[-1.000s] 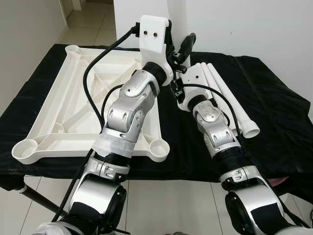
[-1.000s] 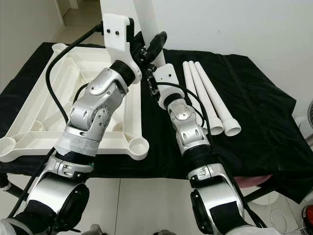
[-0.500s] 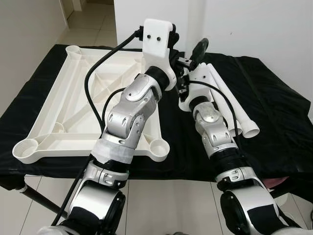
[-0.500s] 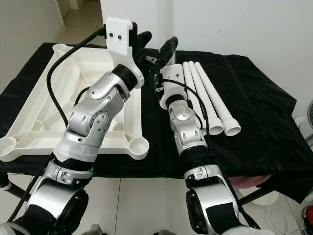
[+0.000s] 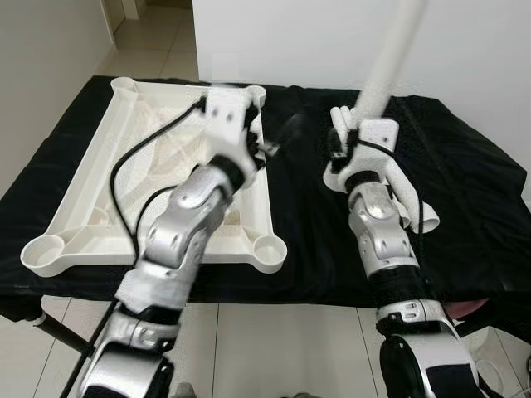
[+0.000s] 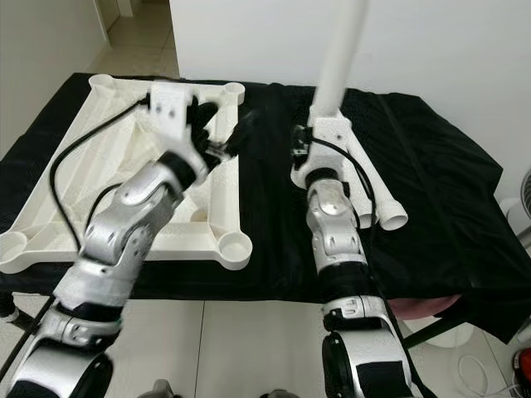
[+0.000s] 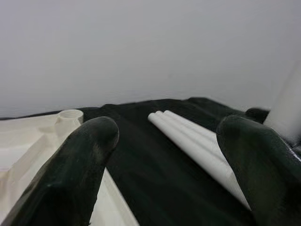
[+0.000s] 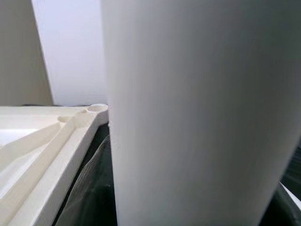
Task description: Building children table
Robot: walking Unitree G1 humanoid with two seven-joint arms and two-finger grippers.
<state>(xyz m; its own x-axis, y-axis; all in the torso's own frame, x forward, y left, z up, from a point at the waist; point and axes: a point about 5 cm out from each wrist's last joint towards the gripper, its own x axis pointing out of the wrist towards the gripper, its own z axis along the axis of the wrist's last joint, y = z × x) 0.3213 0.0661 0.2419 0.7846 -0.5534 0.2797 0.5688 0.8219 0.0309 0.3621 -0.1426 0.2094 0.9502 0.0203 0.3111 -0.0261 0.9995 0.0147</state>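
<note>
Since a second ago: right gripper [image 6: 325, 116] has moved one long white plastic leg tube [image 6: 340, 51], already upright, to the right, clenched on it, beside the upturned white tabletop [image 6: 99, 166]; left gripper [image 7: 169, 155] gapes empty. Keep the tube vertical (sockets sit at corners).

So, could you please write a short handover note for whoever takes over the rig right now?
Right gripper: shut on one white table leg, held upright above the black cloth.
Left gripper: open, holding nothing, over the cloth beside the tabletop's right edge.
Upside-down white tabletop: flat on the cloth, to the robot's left; the near-right corner socket and the others in sight hold no leg.
Spare legs: lying side by side on the cloth at the right.
Done: one leg picked up.
Left: fit this leg into a socket, then the others.
</note>
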